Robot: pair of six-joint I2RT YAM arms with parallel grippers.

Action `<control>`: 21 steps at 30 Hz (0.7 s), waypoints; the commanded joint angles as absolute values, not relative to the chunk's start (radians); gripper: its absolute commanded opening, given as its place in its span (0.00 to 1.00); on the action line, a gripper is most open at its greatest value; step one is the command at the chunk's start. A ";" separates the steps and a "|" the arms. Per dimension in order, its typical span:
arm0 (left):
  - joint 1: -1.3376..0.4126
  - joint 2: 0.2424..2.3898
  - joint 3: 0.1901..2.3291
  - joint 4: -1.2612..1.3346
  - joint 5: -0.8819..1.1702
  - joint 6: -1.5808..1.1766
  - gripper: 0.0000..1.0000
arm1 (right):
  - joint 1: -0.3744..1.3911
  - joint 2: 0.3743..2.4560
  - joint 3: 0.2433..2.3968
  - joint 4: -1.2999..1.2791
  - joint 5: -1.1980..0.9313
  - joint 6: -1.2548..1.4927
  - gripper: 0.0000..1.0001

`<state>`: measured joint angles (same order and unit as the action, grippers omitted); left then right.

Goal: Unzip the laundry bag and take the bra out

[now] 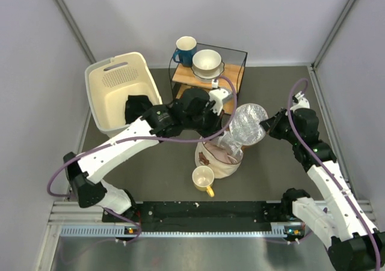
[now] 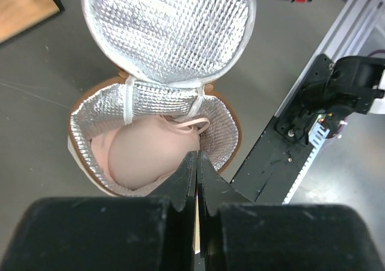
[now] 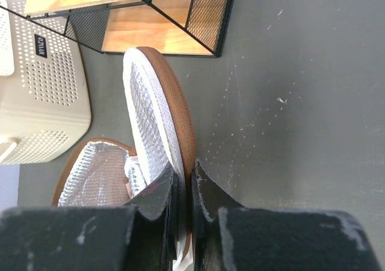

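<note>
Right claw (image 3: pixel 185 175) is clamped on the brown-trimmed edge of the lid (image 3: pixel 150 115), one finger on each side, holding it upright with the silvery lining facing away from the claw toward the basket (image 3: pixel 42 91). The laundry bag (image 2: pixel 219 133) stands open on the grey counter (image 3: pixel 289 103), directly below and ahead of the left claw (image 2: pixel 197 160). That claw is narrow: its fingers are pressed together with nothing visible between them, and the tips sit over the bag's near rim - whether they touch it I cannot tell. The bra (image 2: pixel 144 157) is inside the bag just beyond the left claw's tips, a pinkish-beige cup facing up and a thin strap looped at the far side near the lid hinge. A yellow mug (image 1: pixel 203 179) stands on the near side of the bag, touching or just beside it. A wire rack (image 1: pixel 234 57) holding a blue mug (image 1: pixel 184 48) and a white bowl (image 1: pixel 206 62) lies beyond both claws.
</note>
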<state>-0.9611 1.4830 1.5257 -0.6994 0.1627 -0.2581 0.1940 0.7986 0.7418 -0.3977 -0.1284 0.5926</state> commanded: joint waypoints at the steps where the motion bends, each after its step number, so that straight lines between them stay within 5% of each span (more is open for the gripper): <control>1: -0.916 1.425 1.575 -0.707 0.241 -0.238 0.00 | 0.192 0.778 0.770 -0.390 -0.121 0.572 0.00; 10: -0.920 1.566 1.448 -0.661 0.293 -0.271 0.00 | 0.190 0.764 0.761 -0.390 -0.118 0.572 0.00; 15: -0.942 1.676 1.405 -0.657 0.264 -0.295 0.27 | 0.192 0.710 0.778 -0.393 -0.023 0.488 0.00; 21: -0.966 1.727 1.439 -0.670 0.258 -0.264 0.43 | 0.190 0.658 0.815 -0.308 -0.041 0.416 0.00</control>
<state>-0.9497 1.7348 1.3911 -0.6857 0.2646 -0.2848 0.1940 0.6945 0.7486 -0.4107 -0.0570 0.4831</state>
